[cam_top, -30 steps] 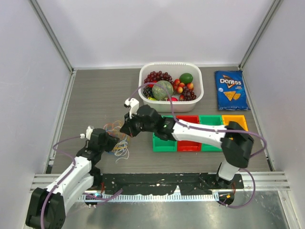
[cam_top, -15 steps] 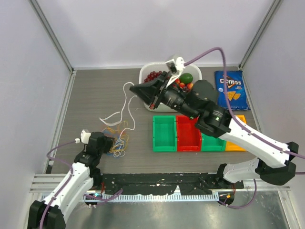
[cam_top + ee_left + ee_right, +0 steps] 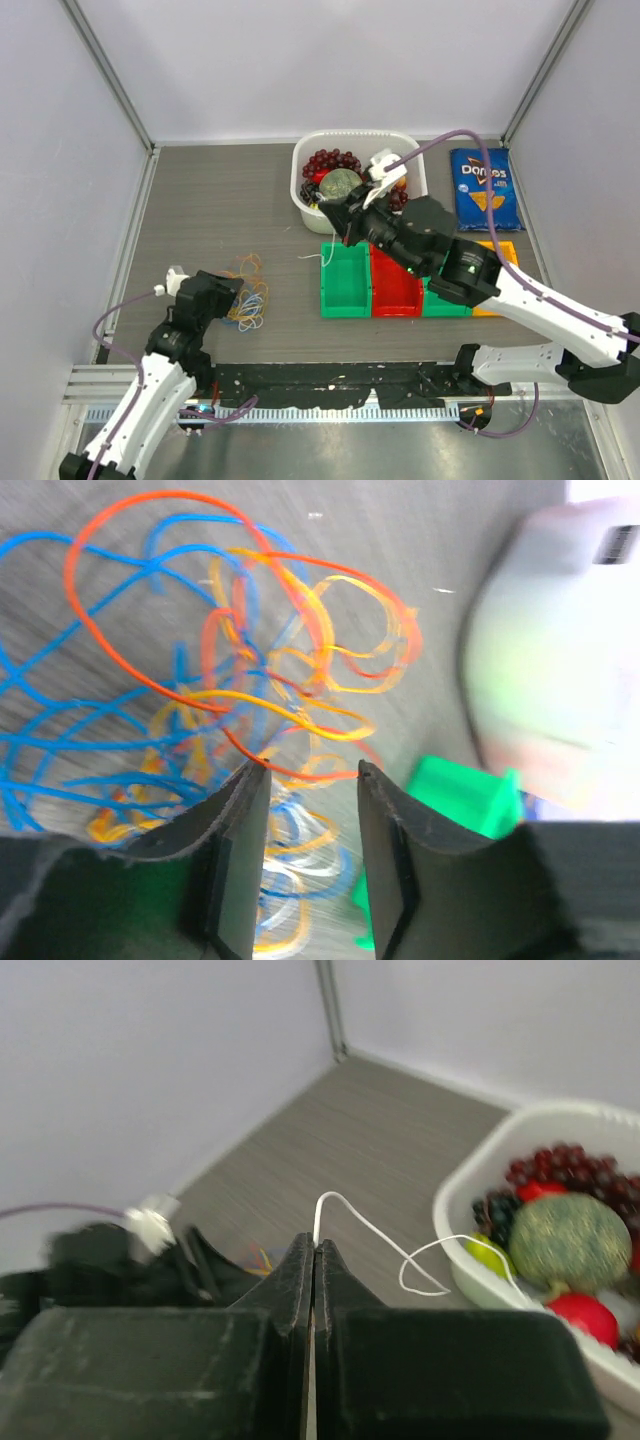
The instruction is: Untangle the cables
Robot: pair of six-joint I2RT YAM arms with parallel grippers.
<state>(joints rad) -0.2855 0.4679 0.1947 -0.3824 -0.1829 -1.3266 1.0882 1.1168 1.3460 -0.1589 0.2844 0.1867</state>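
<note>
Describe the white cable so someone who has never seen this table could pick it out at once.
Find the white fruit basin at the table's far side; beside it the right pincer is shut on the white cable. This thin wire loops from the pincer towards the basin, plain white and alone, while the other cables lie tangled, orange, yellow and blue, by the left pincer.

The right gripper (image 3: 314, 1248) fills the bottom centre of the frame, its two dark fingers pressed together on a white cable (image 3: 366, 1226). The cable rises from the tips and loops right toward a white tub (image 3: 478, 1152) holding grapes (image 3: 560, 1165) and a green melon (image 3: 572, 1240). A blurred dark arm (image 3: 100, 1255) sits at lower left.
</note>
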